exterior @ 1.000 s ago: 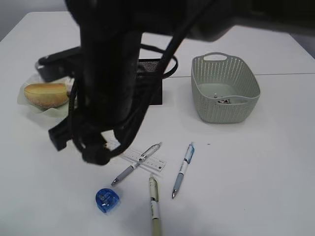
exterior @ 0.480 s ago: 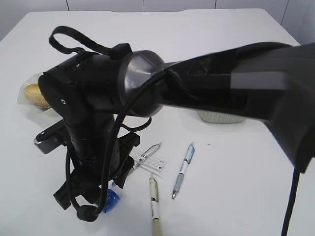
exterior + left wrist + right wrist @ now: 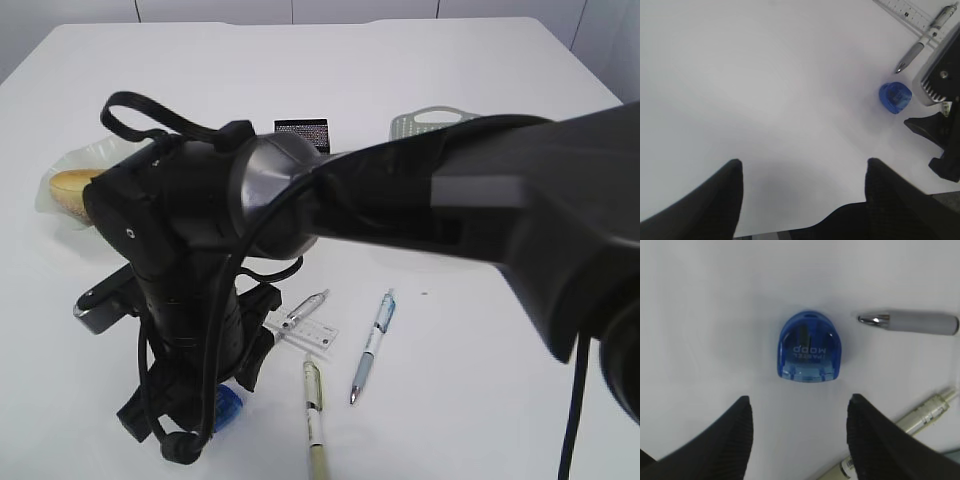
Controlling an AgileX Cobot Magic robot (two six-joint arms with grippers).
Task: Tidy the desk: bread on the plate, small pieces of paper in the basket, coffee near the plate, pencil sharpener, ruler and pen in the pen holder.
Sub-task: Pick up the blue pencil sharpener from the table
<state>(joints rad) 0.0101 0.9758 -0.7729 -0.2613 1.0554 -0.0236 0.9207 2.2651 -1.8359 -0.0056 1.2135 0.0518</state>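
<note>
The blue pencil sharpener [image 3: 810, 350] lies on the white table just ahead of my right gripper [image 3: 799, 400], whose jaws are open and empty on either side of it, a little short of it. In the exterior view the sharpener [image 3: 228, 408] is partly hidden by the right arm [image 3: 190, 260], which reaches across to the left. A clear ruler [image 3: 310, 335], a grey pen [image 3: 300, 312], a blue pen [image 3: 373, 345] and an olive pen [image 3: 314, 410] lie beside it. My left gripper [image 3: 804, 162] is open and empty over bare table, left of the sharpener [image 3: 895, 97].
The bread [image 3: 72, 186] sits on a pale plate [image 3: 48, 205] at the far left. The black mesh pen holder [image 3: 302, 132] and the rim of the grey-green basket [image 3: 430, 122] show behind the arm. Coffee and paper pieces are hidden.
The right arm has come down over the sharpener. In the last half second it shifted a little, uncovering the pen holder and the basket rim.
</note>
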